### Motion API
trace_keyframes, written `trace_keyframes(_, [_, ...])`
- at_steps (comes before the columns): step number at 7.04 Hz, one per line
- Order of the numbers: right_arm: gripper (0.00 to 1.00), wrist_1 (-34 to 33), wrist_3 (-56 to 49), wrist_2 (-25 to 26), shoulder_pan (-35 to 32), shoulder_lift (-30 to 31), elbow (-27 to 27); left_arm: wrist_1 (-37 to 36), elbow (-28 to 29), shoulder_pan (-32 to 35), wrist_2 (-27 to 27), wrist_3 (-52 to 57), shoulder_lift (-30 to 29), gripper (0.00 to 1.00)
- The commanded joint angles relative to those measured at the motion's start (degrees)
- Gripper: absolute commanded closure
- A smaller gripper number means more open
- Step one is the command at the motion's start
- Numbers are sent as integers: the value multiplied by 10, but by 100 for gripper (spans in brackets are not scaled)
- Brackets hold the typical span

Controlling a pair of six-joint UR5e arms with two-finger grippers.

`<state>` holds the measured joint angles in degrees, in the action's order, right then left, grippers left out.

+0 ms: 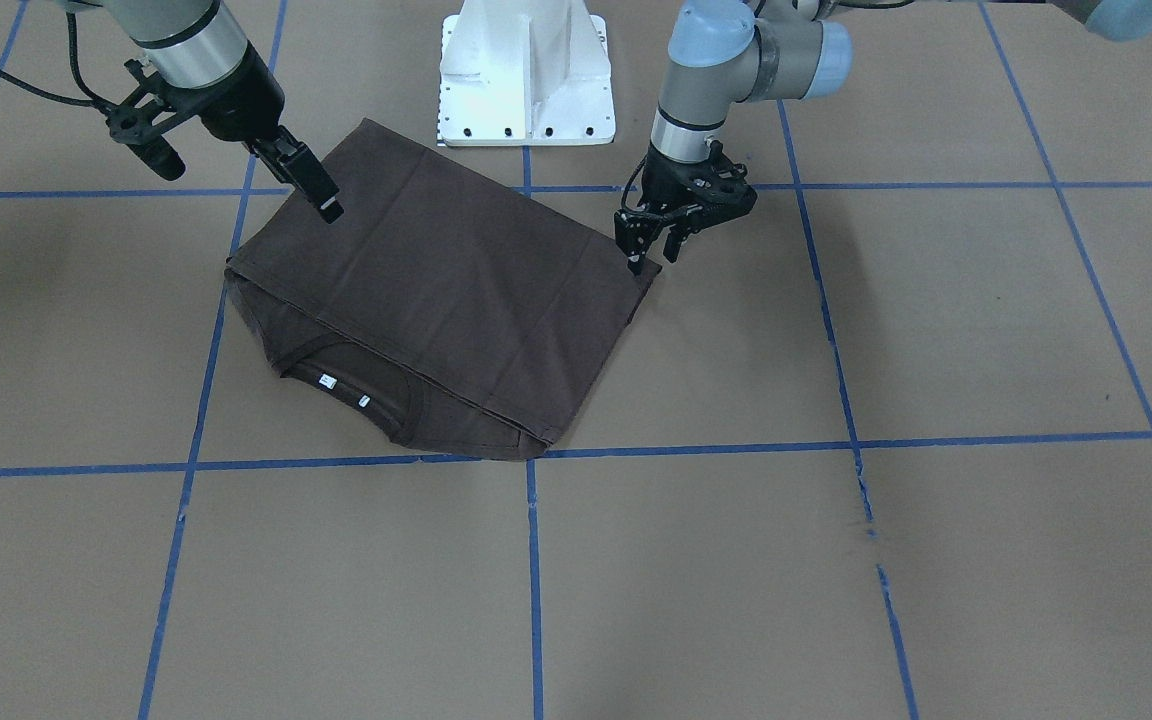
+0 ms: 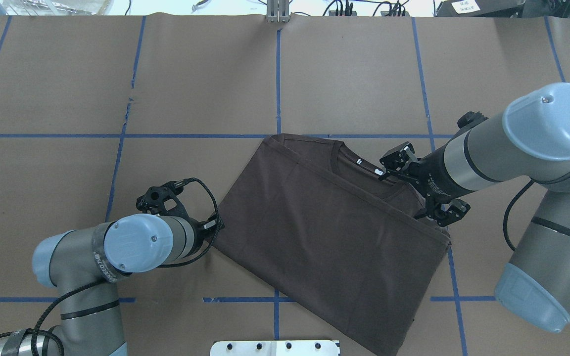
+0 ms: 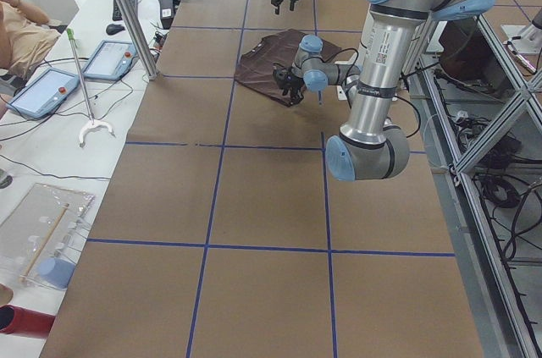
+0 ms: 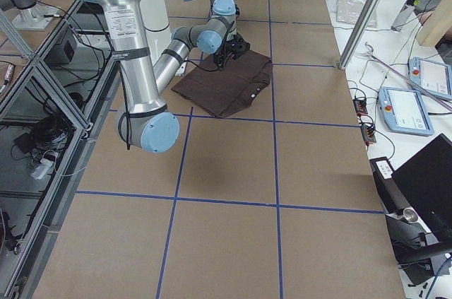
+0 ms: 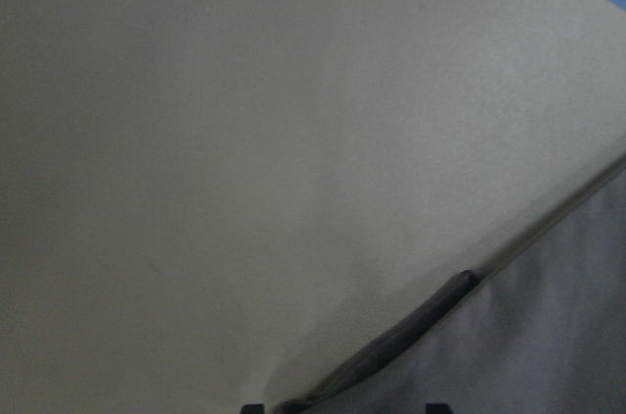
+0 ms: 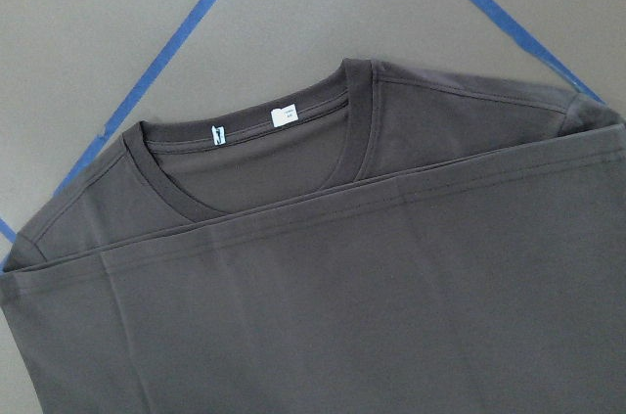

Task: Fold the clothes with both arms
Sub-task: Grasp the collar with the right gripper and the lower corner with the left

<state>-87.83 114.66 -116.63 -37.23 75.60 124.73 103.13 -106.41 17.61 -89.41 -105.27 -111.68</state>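
Observation:
The clothes are one dark brown T-shirt (image 1: 436, 290), folded in half on the brown table. Its hem edge lies just short of the ribbed collar (image 6: 245, 169), and the white neck labels (image 6: 284, 116) show. My left gripper (image 1: 653, 252) is open, with its tips down at the shirt's side edge and nothing between the fingers. In the left wrist view that edge (image 5: 548, 336) fills the lower right corner. My right gripper (image 1: 321, 200) hangs open high above the opposite side of the shirt (image 2: 324, 232) and holds no cloth.
The white pedestal base (image 1: 526, 75) stands just behind the shirt. Blue tape lines (image 1: 533, 560) divide the table into squares. Beyond the table's far edge lie tablets (image 3: 47, 91) and cables, and part of a person (image 3: 21, 28) sits there.

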Motion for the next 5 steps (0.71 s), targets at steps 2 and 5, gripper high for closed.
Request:
trace_keyframes(2, [0, 0, 0, -1, 0, 2, -2, -1, 3, -8, 0, -1, -2, 43])
trace_keyframes(5, [0, 0, 0, 2, 0, 6, -1, -1, 11, -6, 1, 7, -3, 46])
